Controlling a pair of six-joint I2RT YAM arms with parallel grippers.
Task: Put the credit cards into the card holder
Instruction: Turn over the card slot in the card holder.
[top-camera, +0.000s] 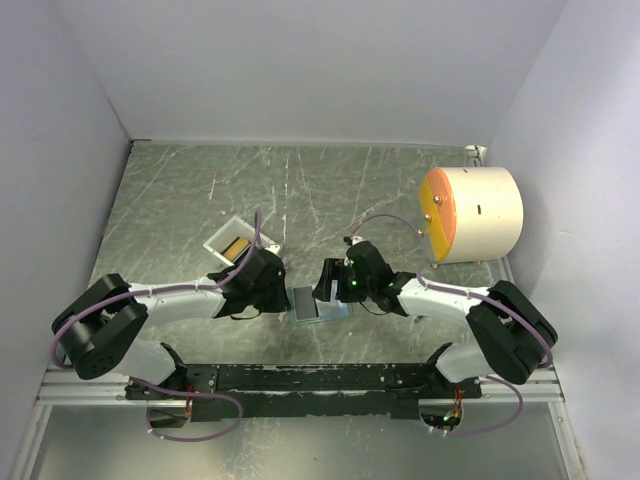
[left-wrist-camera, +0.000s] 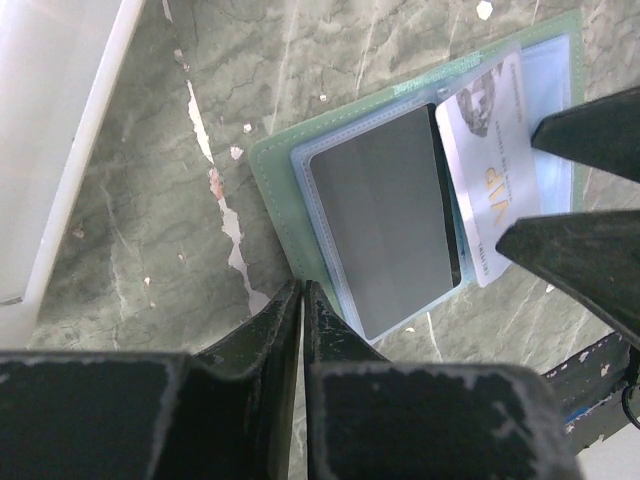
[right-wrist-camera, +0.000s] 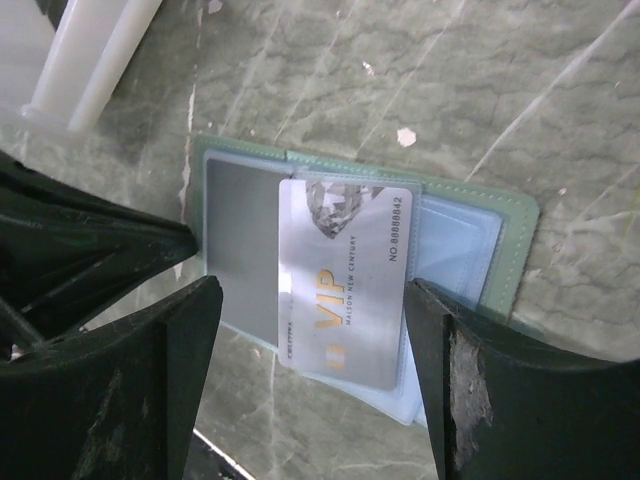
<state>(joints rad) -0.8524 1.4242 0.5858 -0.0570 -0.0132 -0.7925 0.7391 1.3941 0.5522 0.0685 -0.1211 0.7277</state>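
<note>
Right now my right gripper (right-wrist-camera: 312, 292) hangs wide open over the card holder (right-wrist-camera: 512, 235). Its two fingers (right-wrist-camera: 470, 380) stand either side of a silver VIP card (right-wrist-camera: 350, 225) and grip nothing — one sits just at the card's long edge, the other well clear of it. That card is tilted up off the holder's light blue inside and pokes a little past the edge nearest my fingertips; whether its far end is tucked into a pocket I cannot tell. Beside it, under a clear sleeve, sits a dark card (left-wrist-camera: 385, 220). My left gripper (left-wrist-camera: 300, 298) is closed almost to nothing, its tips against the holder's edge on the marbled table (left-wrist-camera: 150, 200), and I see nothing pinched between them. Beyond my left hand lies a white tray (top-camera: 222, 240) with a yellow-orange card (top-camera: 236, 248) in it — well apart from the holder.
</note>
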